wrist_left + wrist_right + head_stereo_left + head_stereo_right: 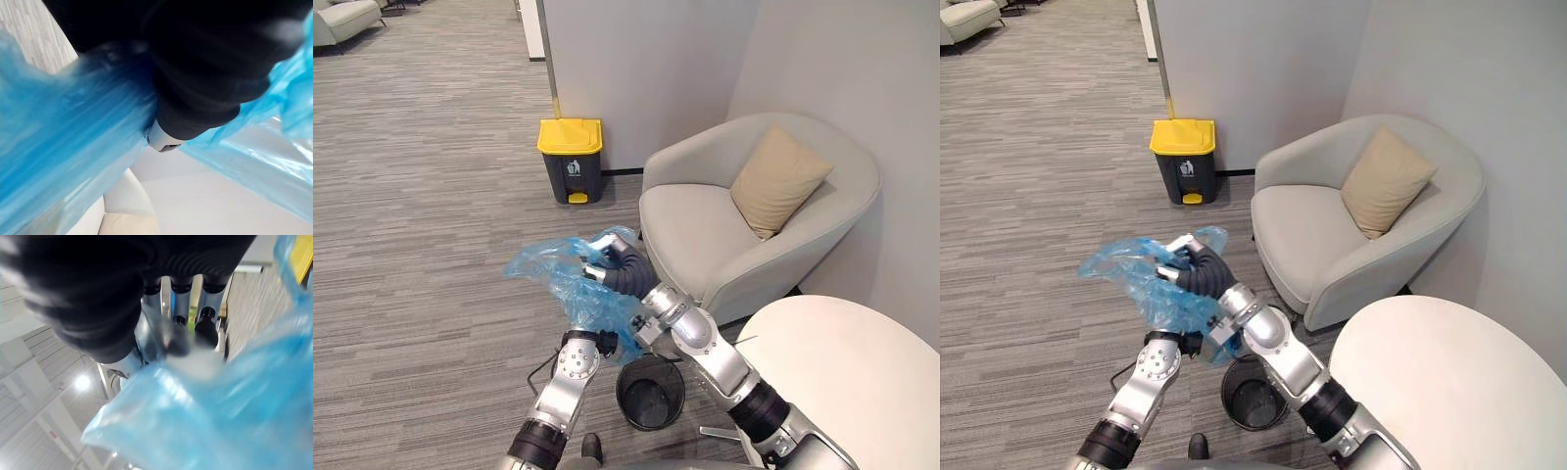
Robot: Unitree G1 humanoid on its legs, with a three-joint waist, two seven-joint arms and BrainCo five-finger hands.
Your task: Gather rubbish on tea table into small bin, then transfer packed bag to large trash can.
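Observation:
A crumpled blue plastic bag [558,279] hangs in the air over the carpet, above and to the left of the small black mesh bin [631,403]. My right hand [612,259] is at the bag's top, its fingers [181,308] curled and pinching the plastic. My left hand [607,343] is pressed against the bag's lower part, mostly covered by the film [73,147]. The large grey trash can with a yellow lid [572,157] stands by the wall further ahead, lid down.
A beige armchair [705,245] with a tan cushion [778,181] stands to the right of the bag. The round white tea table [852,372] is at the lower right. Open carpet stretches to the left and towards the large can.

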